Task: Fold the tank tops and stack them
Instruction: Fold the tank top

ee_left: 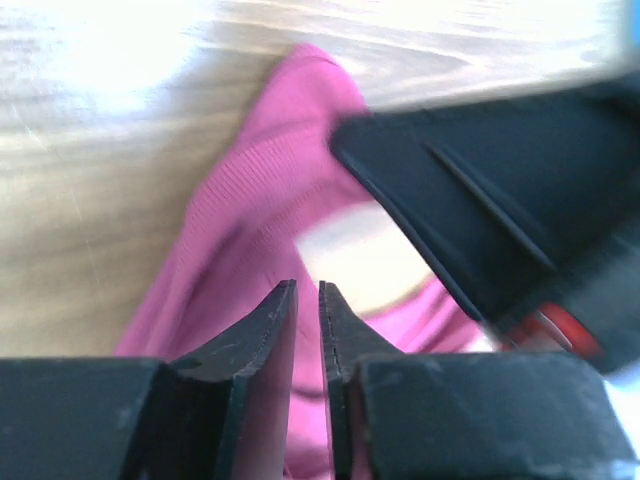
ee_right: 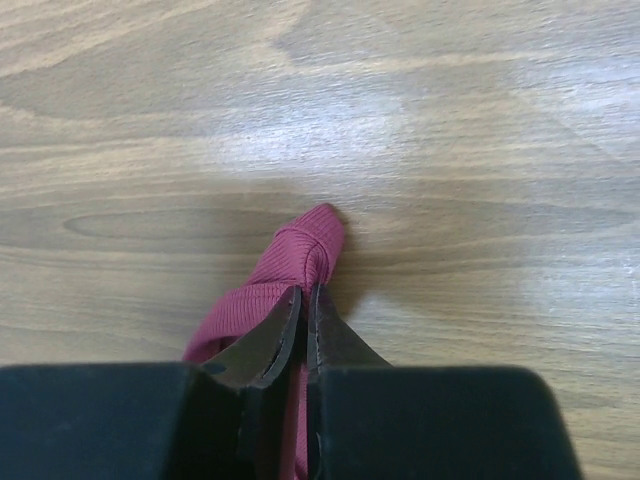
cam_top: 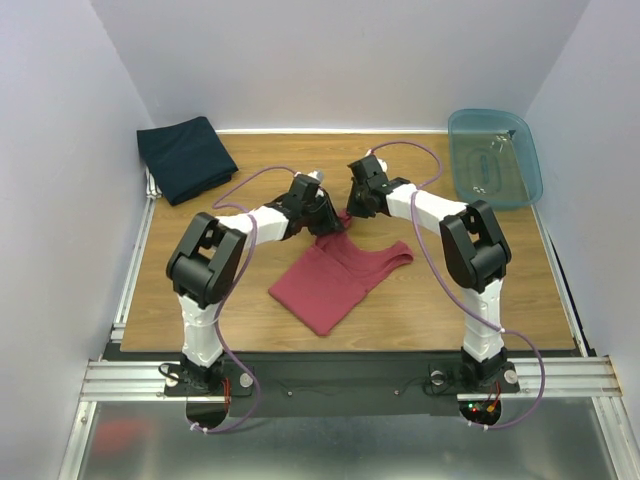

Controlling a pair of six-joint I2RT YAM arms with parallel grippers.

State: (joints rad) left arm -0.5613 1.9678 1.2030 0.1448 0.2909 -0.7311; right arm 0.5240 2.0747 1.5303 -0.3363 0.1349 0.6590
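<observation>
two black-and-white robot arms stand at the near edge of a wooden counter. the left arm and the right arm both bend inward, so their ends nearly meet over the middle. between them a maroon tank top lies mostly flat on the wood, its body angled toward the near left and its shoulder straps toward the far right.

at the garment's far edge, the right gripper is clenched on a ribbed maroon strap. a small loop of the strap bunches up just past the fingertips and rests on the wood. just beside it, the left gripper hangs over the same cloth, its jaws standing close with only a thin slit between them. the left wrist view is blurred, and i cannot tell whether it pinches any fabric. the black body of the right gripper crosses that view on the right.

farther back, in the far left corner, a navy tank top sits as a folded square, well apart from the maroon one. in the far right corner rests a translucent blue plastic tub. pale walls close in the counter on three sides.
</observation>
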